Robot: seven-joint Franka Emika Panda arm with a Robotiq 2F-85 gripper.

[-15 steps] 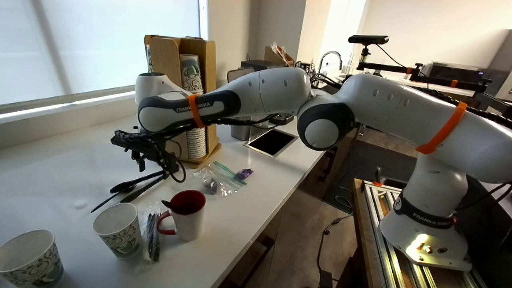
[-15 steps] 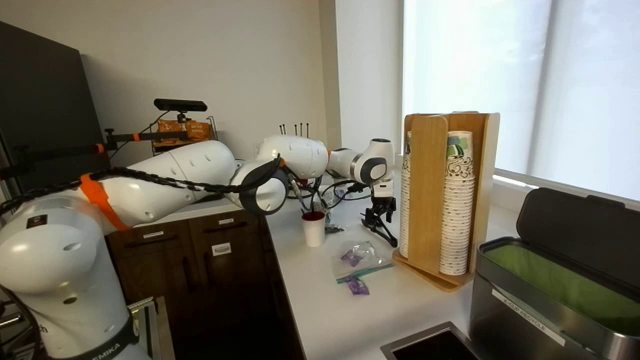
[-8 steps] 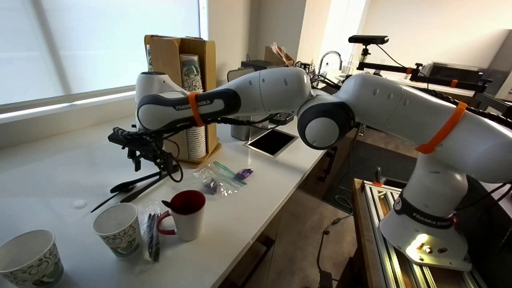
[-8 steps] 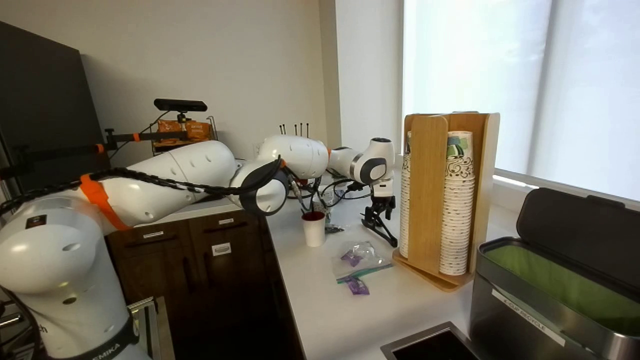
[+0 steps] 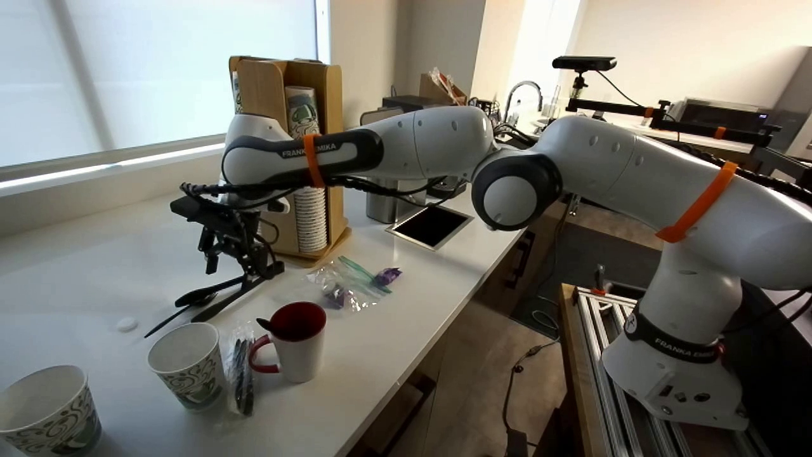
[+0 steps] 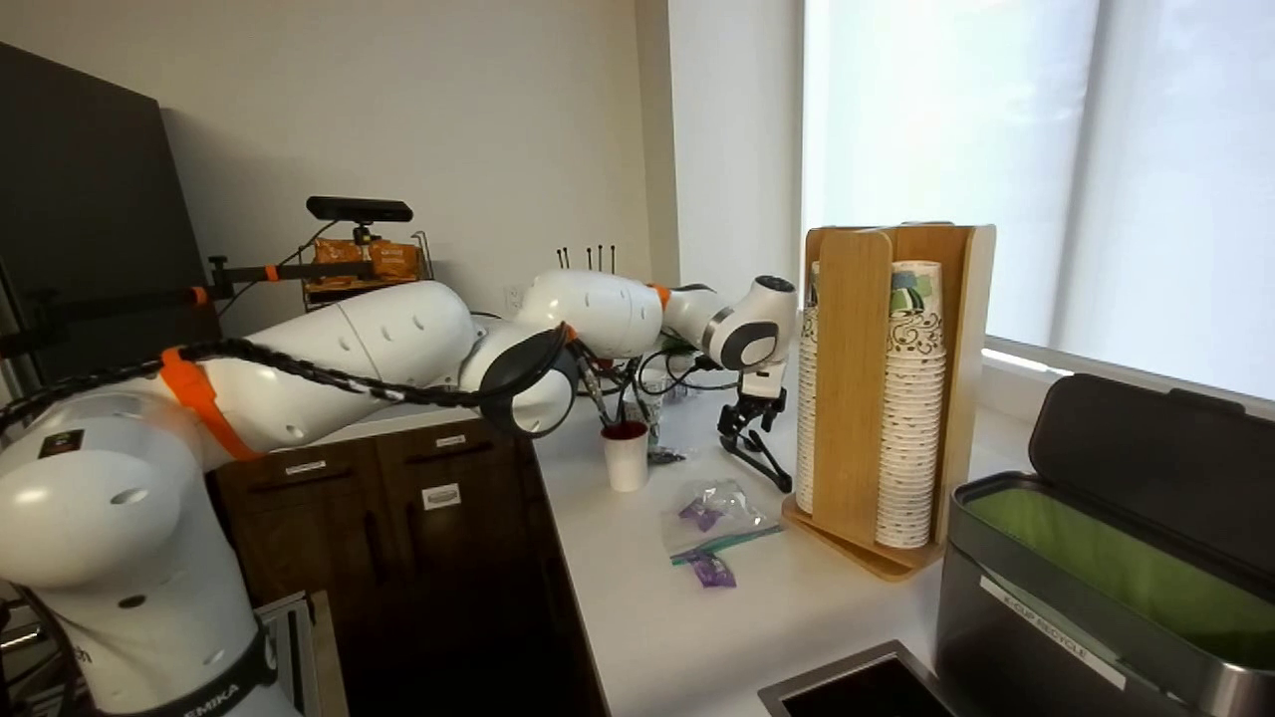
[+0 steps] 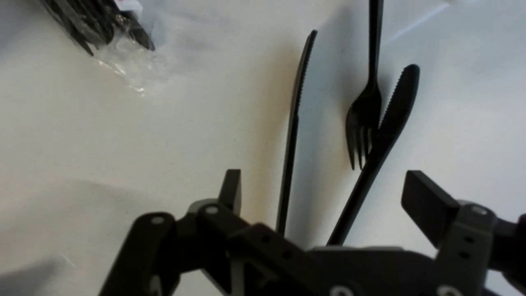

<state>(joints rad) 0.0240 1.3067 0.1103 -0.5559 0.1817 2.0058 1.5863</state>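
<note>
Two knives (image 7: 291,144) show ungripped between the wide-spread jaws of your gripper (image 7: 324,183), now more tilted than before.

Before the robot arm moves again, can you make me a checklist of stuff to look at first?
1. Gripper open: ok, its fingers stand wide apart.
2. Only one knife between the fingers: not ok, the thin-looking knife and the slanted knife both run between them in the wrist view.
3. Fork apart from the knives: not ok, the slanted knife overlaps its tines in that view.
4. Fingers off the counter: ok, they are raised above it.
5. White mug upright: ok, it stands on the counter in both exterior views.
</note>
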